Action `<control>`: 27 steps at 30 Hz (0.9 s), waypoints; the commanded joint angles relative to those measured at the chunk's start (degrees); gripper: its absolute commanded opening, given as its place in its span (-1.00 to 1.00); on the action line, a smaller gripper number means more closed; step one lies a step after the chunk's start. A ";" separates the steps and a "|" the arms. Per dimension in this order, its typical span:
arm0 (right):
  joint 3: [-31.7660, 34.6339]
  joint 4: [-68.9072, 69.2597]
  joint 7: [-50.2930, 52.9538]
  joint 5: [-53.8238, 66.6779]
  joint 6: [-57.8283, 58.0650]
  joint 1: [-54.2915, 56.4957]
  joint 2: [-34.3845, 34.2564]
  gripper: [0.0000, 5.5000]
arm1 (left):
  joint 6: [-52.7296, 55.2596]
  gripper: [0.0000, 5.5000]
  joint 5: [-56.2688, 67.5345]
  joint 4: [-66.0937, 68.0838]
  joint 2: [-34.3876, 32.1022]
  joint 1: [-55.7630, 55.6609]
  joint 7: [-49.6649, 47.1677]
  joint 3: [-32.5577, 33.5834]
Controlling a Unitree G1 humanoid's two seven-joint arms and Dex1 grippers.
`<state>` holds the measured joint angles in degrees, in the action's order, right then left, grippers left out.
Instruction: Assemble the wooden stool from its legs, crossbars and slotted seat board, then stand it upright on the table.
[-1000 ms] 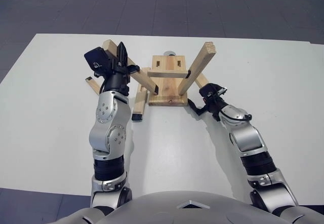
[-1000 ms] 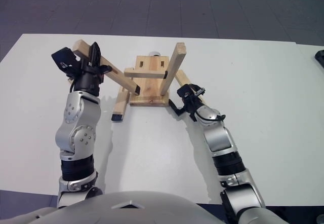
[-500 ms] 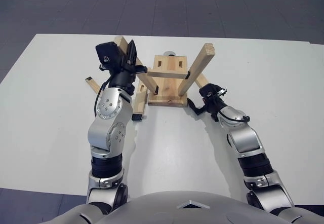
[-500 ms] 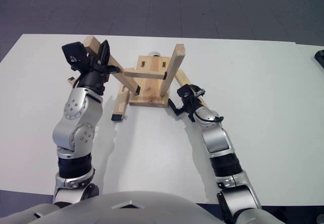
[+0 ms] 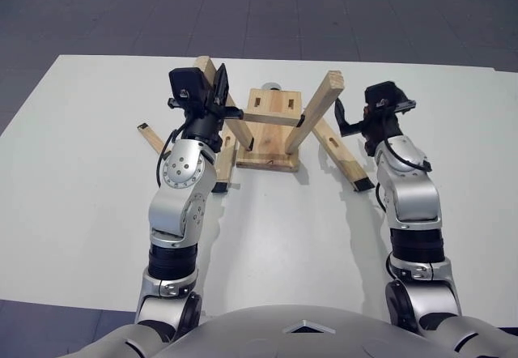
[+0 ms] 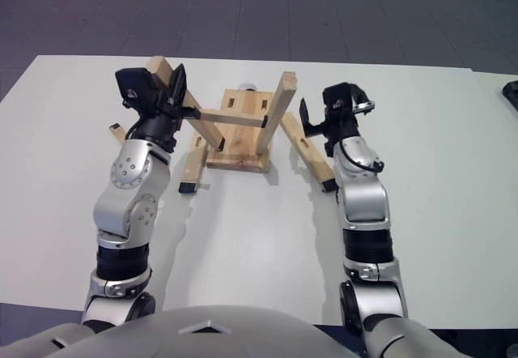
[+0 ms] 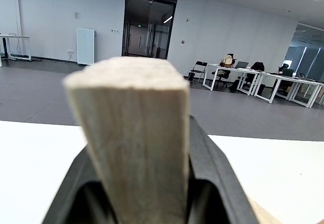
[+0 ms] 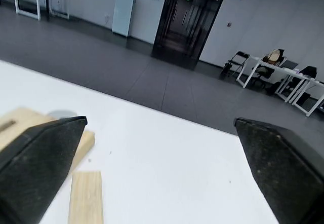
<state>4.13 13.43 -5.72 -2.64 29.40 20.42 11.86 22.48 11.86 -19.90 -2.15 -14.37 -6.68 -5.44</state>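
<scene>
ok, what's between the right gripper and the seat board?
In the left eye view: the tilted leg standing on the seat board, plus a loose leg lying flat near the open right gripper.

I'm holding the left arm bent upright on the left, its gripper (image 5: pixel 217 97) clamping a leg (image 7: pixel 134 133). On the right I'm holding the right arm raised, its gripper (image 5: pixel 368 108) gaping wide, gripping nothing.

White table (image 5: pixel 97 212) bearing the slotted seat board (image 5: pixel 267 157), laid flat. A loose leg (image 5: pixel 344 159) lies just right of the board, a second leg (image 5: pixel 222 168) along its left edge, a short bar (image 5: pixel 150 137) farther left, and a grey round object (image 5: pixel 271 85) behind it.
</scene>
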 commanded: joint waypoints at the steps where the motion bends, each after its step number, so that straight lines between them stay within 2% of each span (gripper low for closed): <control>1: 3.26 8.90 1.00 4.88 -1.08 7.01 -2.27 0.96 | 4.63 -0.61 -6.60 6.99 -3.59 7.53 0.99 -4.50; 3: 2.84 13.17 0.60 7.89 0.76 9.91 -3.61 0.96 | 4.25 -0.59 -6.86 6.85 -3.32 8.46 0.67 -4.75; 6: -2.24 16.60 -0.44 9.51 5.57 11.26 -5.06 0.96 | 3.71 -0.59 -7.26 7.57 -2.68 8.47 0.35 -4.67; 13: -14.50 12.74 1.46 3.95 8.59 10.57 -7.12 0.96 | 1.64 -0.59 -8.02 10.91 -1.53 6.69 0.09 -4.60; 18: -25.55 6.72 -1.26 -5.43 10.93 10.40 -0.82 0.96 | 0.41 -0.59 -8.81 10.53 -2.18 7.68 0.77 -4.97; 24: -41.01 1.20 -10.47 -13.90 15.03 10.34 6.05 0.96 | -1.63 -0.59 -8.31 9.76 -2.59 9.11 1.62 -4.11; 27: -42.08 0.42 -11.10 -17.05 13.98 11.33 6.12 0.96 | -2.95 -0.59 -8.20 9.17 -2.70 9.71 2.64 -3.99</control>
<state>-36.42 16.98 -14.74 -18.72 41.77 33.38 17.02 15.33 6.41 -15.69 -2.54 -10.91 -5.54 -8.64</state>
